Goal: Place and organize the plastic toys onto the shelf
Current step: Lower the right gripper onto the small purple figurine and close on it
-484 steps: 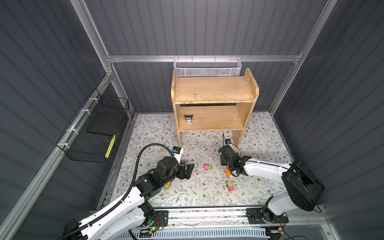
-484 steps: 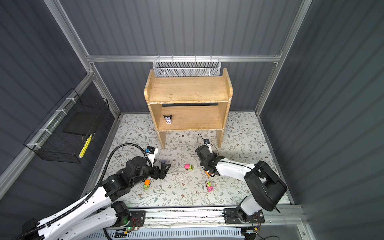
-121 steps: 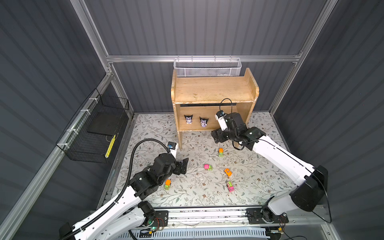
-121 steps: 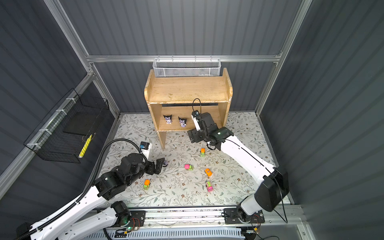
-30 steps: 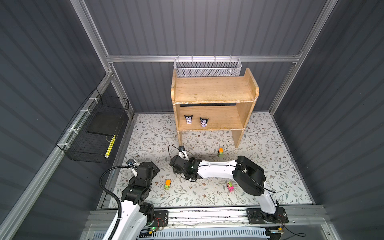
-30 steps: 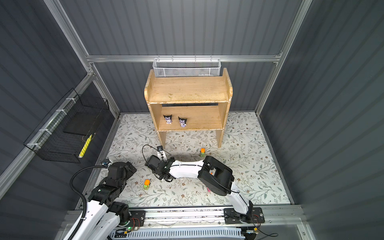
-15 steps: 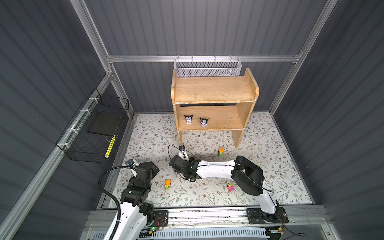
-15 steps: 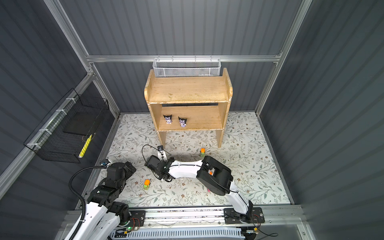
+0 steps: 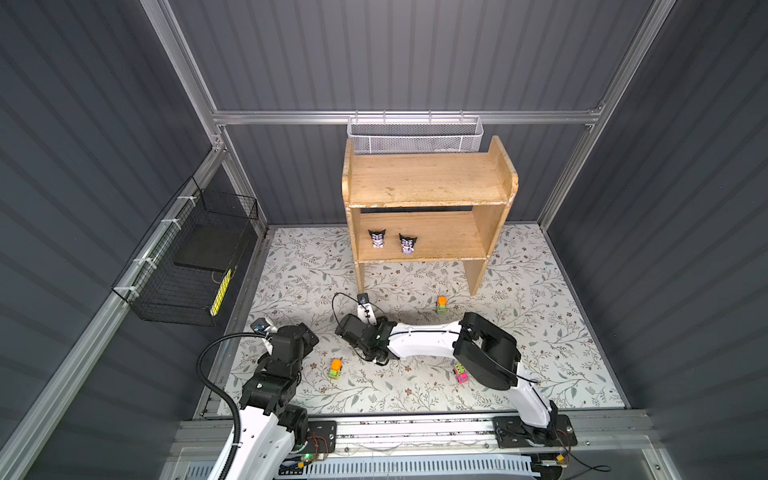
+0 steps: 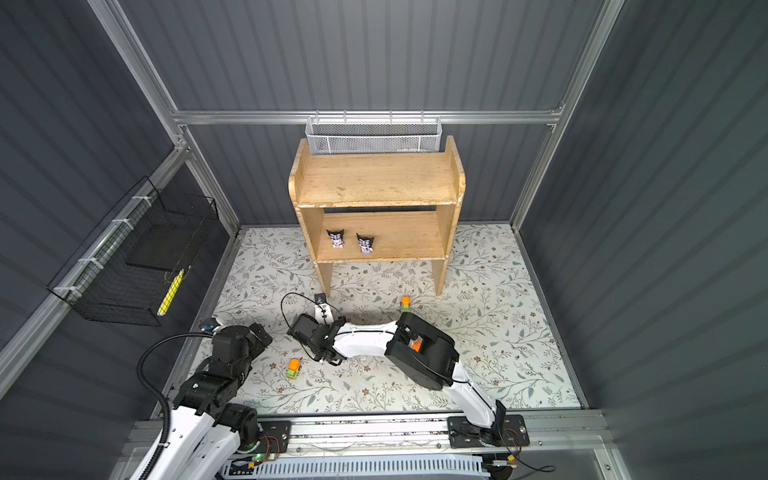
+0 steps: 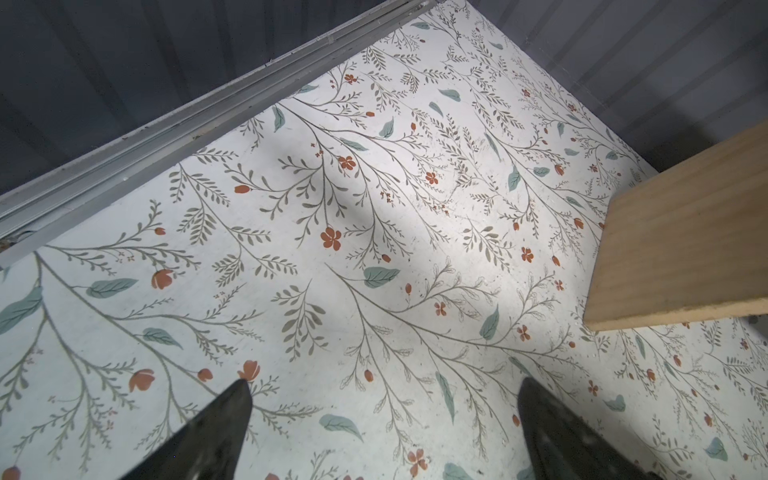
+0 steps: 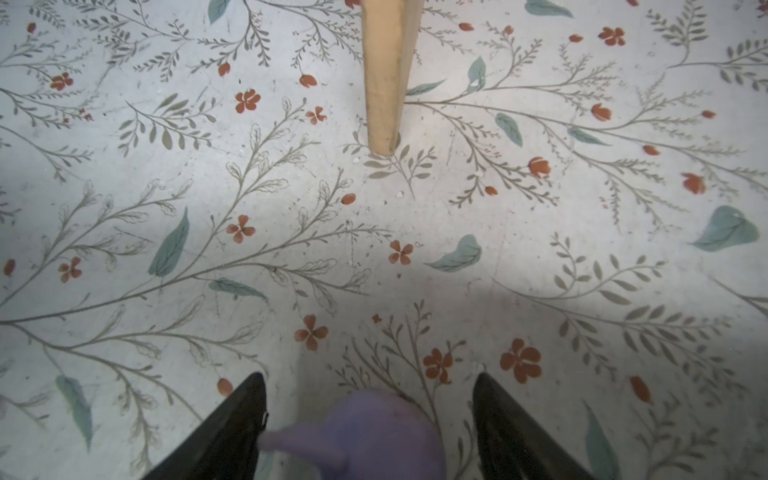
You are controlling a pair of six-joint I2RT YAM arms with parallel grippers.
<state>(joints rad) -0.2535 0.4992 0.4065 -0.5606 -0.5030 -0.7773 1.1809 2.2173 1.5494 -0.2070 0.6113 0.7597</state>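
a smooth, rounded lilac toy is flanked by the spread jaws of the right gripper on the floral tabletop; the left gripper is held wide open; two pointy-eared figurines are stood on the lower tier of the wooden shelf

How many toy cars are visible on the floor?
3. The first car lies beside the left arm; the second car is near the shelf; the pink car is half hidden by the right arm, which may hide others.
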